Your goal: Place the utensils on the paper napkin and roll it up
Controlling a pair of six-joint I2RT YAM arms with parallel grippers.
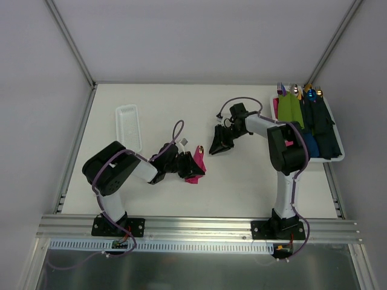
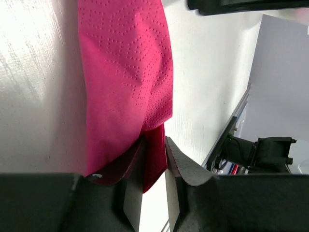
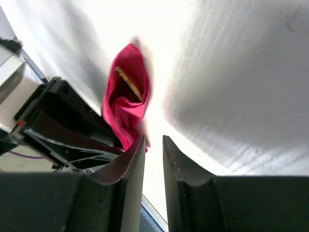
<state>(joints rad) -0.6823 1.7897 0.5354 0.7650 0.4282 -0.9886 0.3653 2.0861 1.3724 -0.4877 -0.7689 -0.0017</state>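
The paper napkin [image 2: 124, 72] is rolled into a loose pink bundle near the middle of the desk [image 1: 242, 184], its lower end tucked between the fingers of the left claw [image 2: 153, 144]. Those fingers stand only a sliver apart with paper touching both, and I cannot tell whether they are really pinching it. The right claw [image 3: 153, 141] hovers just beside the bundle, slightly open and holding nothing. From its side I can see into the roll's gaping end, where a bit of the gold utensils [image 3: 128, 82] shows. That open mouth worries me. The wrap looks slack, so if the left claw lets go or drags away with paper caught on a finger, I'd expect the roll to spring open or tip and the cutlery to slide out. A nudge from the right claw could do the same. The desk is plain matt white with a faint brushed grain, probably slippery under thin paper. Pale walls close it in. A white tray [image 1: 128, 124] sits at the far left, and a tray [image 1: 340, 156] of green, blue and navy rolls sits at the far right.
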